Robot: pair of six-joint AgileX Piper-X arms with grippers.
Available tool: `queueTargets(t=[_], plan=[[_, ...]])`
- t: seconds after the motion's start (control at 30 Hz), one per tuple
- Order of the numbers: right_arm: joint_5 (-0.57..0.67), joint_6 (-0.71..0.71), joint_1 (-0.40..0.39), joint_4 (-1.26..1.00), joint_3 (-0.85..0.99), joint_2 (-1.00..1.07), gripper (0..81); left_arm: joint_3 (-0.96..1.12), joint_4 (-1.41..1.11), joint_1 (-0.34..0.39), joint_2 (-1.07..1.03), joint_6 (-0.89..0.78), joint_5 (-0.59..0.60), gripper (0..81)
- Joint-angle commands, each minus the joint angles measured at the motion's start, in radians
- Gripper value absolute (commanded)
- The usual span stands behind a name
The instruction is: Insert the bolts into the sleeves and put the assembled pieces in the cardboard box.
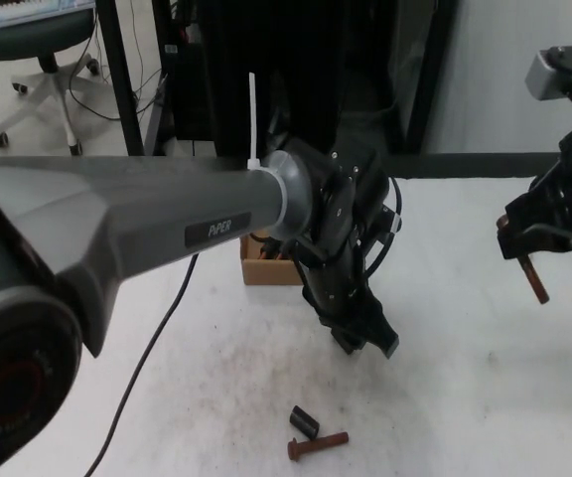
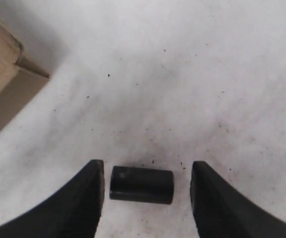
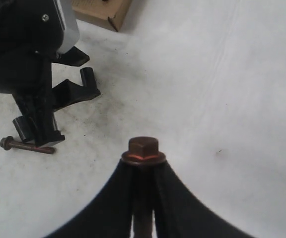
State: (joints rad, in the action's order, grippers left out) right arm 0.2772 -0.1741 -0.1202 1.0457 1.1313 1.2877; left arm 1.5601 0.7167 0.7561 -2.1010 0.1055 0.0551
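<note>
R gripper (image 3: 143, 166) clamps a bolt (image 3: 143, 148), hex head sticking out past the fingertips, over the white bench (image 3: 222, 99). L gripper (image 3: 86, 74) farther off, fingers apart, w/ a 2nd bolt (image 3: 19, 145) lying flat nearby. Corner of cardboard box (image 3: 103, 12) beyond.

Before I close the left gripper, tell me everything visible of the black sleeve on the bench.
The sleeve is a short matte black cylinder, seemingly metal, lying on its side on the white bench. It sits between the open fingers of the left gripper, touching neither, nearer one. A rusty bolt lies close beside another black sleeve, away from this one.
</note>
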Motion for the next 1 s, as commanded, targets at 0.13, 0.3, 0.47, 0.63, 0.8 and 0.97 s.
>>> queueTargets(t=[0.13, 0.3, 0.47, 0.63, 0.8, 0.97], plan=[[0.022, -0.005, 0.004, -0.012, -0.061, -0.011, 0.8, 0.007, -0.015, 0.001, 0.010, -0.009, -0.013, 49.8], [0.022, -0.005, 0.004, -0.024, -0.080, -0.011, 0.8, 0.007, -0.018, 0.001, 0.010, -0.009, -0.013, 49.8], [0.022, -0.005, 0.004, -0.029, -0.080, -0.011, 0.8, 0.007, -0.017, 0.001, 0.007, -0.009, -0.016, 49.8], [0.022, -0.005, 0.004, -0.029, -0.080, -0.011, 0.8, 0.007, 0.016, 0.001, -0.015, -0.009, -0.016, 49.8], [0.022, -0.005, 0.004, -0.029, -0.080, -0.011, 0.8, 0.007, 0.033, 0.001, -0.028, -0.009, -0.016, 49.8], [0.022, -0.005, 0.004, -0.029, -0.080, -0.011, 0.8, 0.007, 0.009, 0.001, -0.028, -0.009, -0.016, 48.7]])
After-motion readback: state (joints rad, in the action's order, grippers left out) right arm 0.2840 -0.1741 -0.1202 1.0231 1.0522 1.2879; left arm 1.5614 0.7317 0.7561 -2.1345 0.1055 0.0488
